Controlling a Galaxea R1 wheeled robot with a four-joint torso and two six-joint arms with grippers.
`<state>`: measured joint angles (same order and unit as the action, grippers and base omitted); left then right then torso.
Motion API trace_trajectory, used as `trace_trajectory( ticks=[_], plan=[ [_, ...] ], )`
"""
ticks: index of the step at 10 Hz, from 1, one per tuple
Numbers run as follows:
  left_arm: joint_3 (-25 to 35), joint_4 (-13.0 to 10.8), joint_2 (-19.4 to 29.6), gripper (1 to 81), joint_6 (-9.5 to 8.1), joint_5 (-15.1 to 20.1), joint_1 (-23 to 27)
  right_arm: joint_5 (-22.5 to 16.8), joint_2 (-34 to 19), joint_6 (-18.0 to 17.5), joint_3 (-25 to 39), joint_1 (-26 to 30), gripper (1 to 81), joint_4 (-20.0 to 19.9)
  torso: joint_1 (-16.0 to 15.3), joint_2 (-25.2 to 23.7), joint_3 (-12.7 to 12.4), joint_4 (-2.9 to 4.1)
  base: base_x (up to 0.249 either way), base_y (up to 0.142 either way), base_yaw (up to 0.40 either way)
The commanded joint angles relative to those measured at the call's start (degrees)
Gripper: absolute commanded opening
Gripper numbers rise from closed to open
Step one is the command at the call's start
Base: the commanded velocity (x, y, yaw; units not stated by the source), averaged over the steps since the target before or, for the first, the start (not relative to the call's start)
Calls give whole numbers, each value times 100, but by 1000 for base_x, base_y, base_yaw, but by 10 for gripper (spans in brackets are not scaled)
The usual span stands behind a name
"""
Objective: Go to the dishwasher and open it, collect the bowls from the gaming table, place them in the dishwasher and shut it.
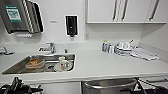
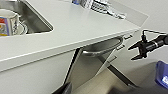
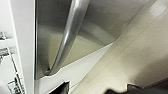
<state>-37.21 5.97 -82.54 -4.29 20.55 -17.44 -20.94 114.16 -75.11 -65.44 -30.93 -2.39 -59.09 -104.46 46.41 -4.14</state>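
This is a shared office kitchen: a white countertop (image 1: 105, 65) carries a steel sink (image 1: 15, 68) holding dishes, with a tap (image 1: 51, 47), wall-mounted soap dispenser (image 1: 71, 25) and paper-towel dispenser (image 1: 20, 15), white cabinets (image 1: 125, 11) above, and a steel-fronted dishwasher (image 1: 110, 86) below.

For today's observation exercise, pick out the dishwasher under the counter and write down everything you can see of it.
The dishwasher sits built in below the white countertop, to the right of the sink. Its front looks like brushed stainless steel, with a curved horizontal bar handle near the top edge. White cabinet fronts flank it. In the left wrist view the door seems partly open; nothing of the inside can be seen. The right gripper hovers beside it, fingers open, not touching.
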Motion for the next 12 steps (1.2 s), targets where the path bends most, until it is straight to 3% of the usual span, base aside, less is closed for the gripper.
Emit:
trace_trajectory(
  ticks=[1, 3, 5, 6, 11, 12],
  plan=[
    [47, 9, 79, 811, 25, 19, 501, -191, -31, -101, 15, 829, 811, 46, 0, 0, 0, 0, 0, 0, 0],
    [11, 9, 18, 811, 25, 19, 509, -138, 39, -707, -187, 785, 811, 54, -2, 0, 2, 0, 0, 0, 0],
    [3, 9, -52, 811, 33, 28, 509, -130, 92, -1565, -363, 837, 811, 54, -2, 0, 5, 0, 0, 0, 0],
    [3, 9, -61, 811, 34, 28, 509, -86, 161, -1761, -398, 916, 811, 54, -2, 0, 5, 0, 0, 0, 0],
    [-50, 0, -70, 811, 34, 45, 509, -128, 847, -1859, -775, 1189, 811, 195, -2, 0, 7, 0, 0, 0, 0],
    [-50, 0, -70, 811, 34, 45, 501, -198, 935, -1859, -889, 1197, 811, 394, -4, 0, 7, 0, 0, 0, 0]
  ],
)
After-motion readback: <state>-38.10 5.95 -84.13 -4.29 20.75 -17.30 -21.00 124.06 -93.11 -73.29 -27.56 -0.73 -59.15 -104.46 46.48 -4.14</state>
